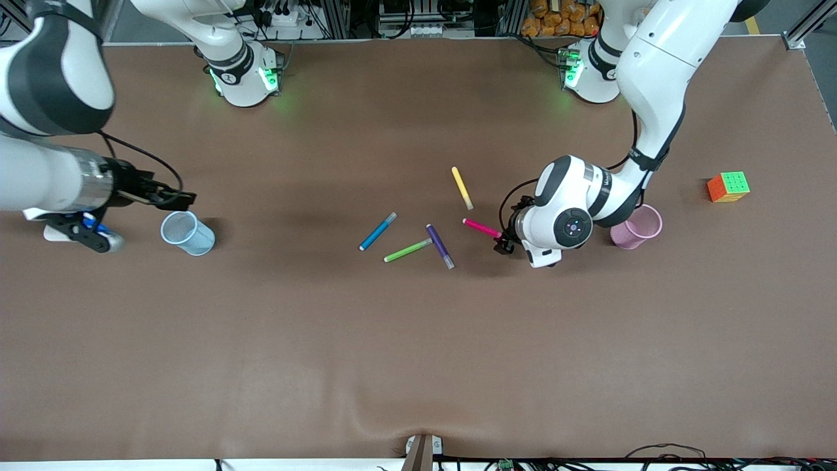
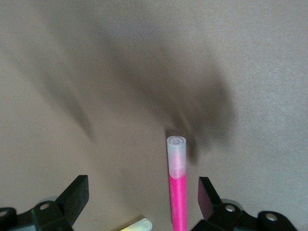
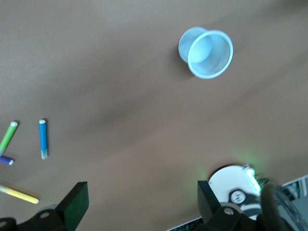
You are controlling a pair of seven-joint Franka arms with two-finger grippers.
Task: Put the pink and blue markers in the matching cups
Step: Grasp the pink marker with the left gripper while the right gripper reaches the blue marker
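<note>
The pink marker (image 1: 482,227) lies on the brown table beside the purple marker. My left gripper (image 1: 503,246) is open and low over the marker's end that points toward the pale pink cup (image 1: 635,227). In the left wrist view the pink marker (image 2: 177,192) lies between the open fingers of the left gripper (image 2: 143,197), close to one finger (image 2: 208,195). The blue marker (image 1: 378,231) lies mid-table. The pale blue cup (image 1: 187,233) stands toward the right arm's end. My right gripper (image 1: 178,196) is open and empty, up beside the blue cup (image 3: 207,53).
A green marker (image 1: 408,250), a dark purple marker (image 1: 440,246) and a yellow marker (image 1: 461,188) lie around the pink and blue ones. A colour cube (image 1: 728,186) sits at the left arm's end of the table.
</note>
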